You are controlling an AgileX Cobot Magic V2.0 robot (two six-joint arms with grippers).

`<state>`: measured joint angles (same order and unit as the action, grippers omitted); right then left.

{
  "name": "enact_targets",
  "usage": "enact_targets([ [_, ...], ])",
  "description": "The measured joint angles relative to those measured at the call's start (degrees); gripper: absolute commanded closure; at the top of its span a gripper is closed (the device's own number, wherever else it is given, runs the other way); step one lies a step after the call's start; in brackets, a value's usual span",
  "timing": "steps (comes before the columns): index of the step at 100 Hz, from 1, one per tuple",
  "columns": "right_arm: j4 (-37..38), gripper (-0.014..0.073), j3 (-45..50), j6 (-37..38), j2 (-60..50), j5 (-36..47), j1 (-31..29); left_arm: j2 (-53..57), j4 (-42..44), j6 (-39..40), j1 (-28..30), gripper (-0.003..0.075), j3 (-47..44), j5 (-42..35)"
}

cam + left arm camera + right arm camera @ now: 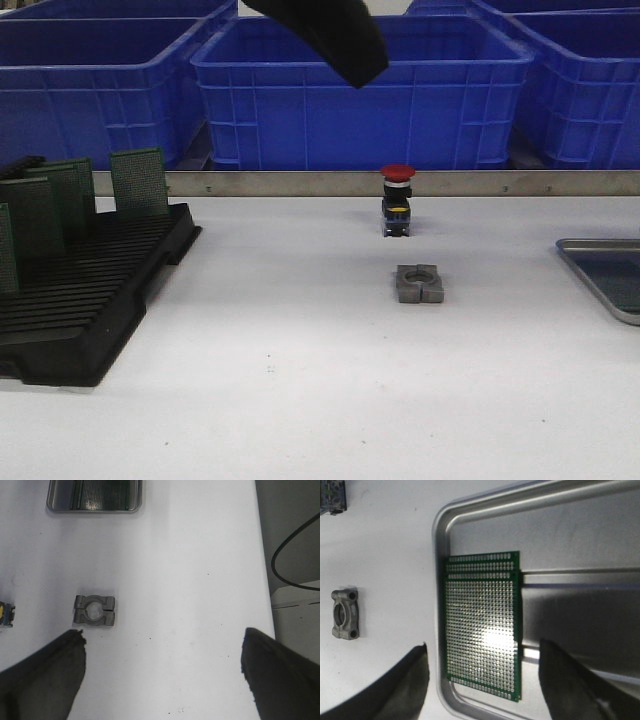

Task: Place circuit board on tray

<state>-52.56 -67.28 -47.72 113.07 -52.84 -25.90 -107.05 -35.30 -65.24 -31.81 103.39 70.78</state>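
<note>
A: Where is the circuit board [482, 630] at this moment?

B: It lies flat inside the tray [530, 502], close against the tray's raised rim on the side that faces the grey metal clamp block [345, 614]. The right wrist view shows it well: a green board full of small holes, with a bright spot of light on it.

A: Are the right fingers [395, 690] grasping it?

B: No. They are spread apart and released, one over the white tabletop [385, 550] beside the tray, the other over the tray's bottom. The board lies between them, and I cannot tell whether either one touches it.

A: And the left fingers [45, 675]?

B: Also spread wide and empty. They hang above the tabletop, near the clamp block [95, 612]. The tray [94, 509] appears far beyond the block in that view.

A: What else stands near the tray?

B: In the front view the tray [600, 275] is at the right edge of the tabletop. The clamp block [419, 284] is well apart from it, and a push button with a red cap [397, 200] stands just behind the block. A black slotted rack [85, 300] is far on the other side from the tray and holds several green boards [139, 182] upright. Blue crates [360, 95] stand behind a metal strip [300, 183] at the back.
</note>
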Motion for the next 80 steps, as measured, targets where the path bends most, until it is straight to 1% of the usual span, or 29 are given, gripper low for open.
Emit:
enact_targets([
  [22, 0.0, 0.0054, -1.0, 0.0, 0.0, 0.4, 0.1, 0.0, 0.0, 0.1, 0.0, 0.0132, 0.0, 0.0],
  [39, 0.0, 0.0054, -1.5, 0.0, -3.3, 0.4, 0.6, 0.4, 0.1, 3.5, 0.0, 0.0132, 0.0, -0.1],
  [50, 0.0, 0.0054, -1.5, 0.0, -7.6, 1.4, 1.7, 2.1, 1.5, 7.9, 0.0, 0.0132, 0.0, -2.9],
  [66, 0.0, 0.0054, -1.5, -1.1, -15.2, 4.0, 5.1, 5.4, 6.4, 16.6, 0.0, 0.0132, -0.1, -8.6],
  [80, 0.0, 0.0054, -0.4, -3.9, -21.7, 8.4, 9.7, 10.1, 8.5, 23.3, 2.8, 0.0132, -3.5, -14.9],
])
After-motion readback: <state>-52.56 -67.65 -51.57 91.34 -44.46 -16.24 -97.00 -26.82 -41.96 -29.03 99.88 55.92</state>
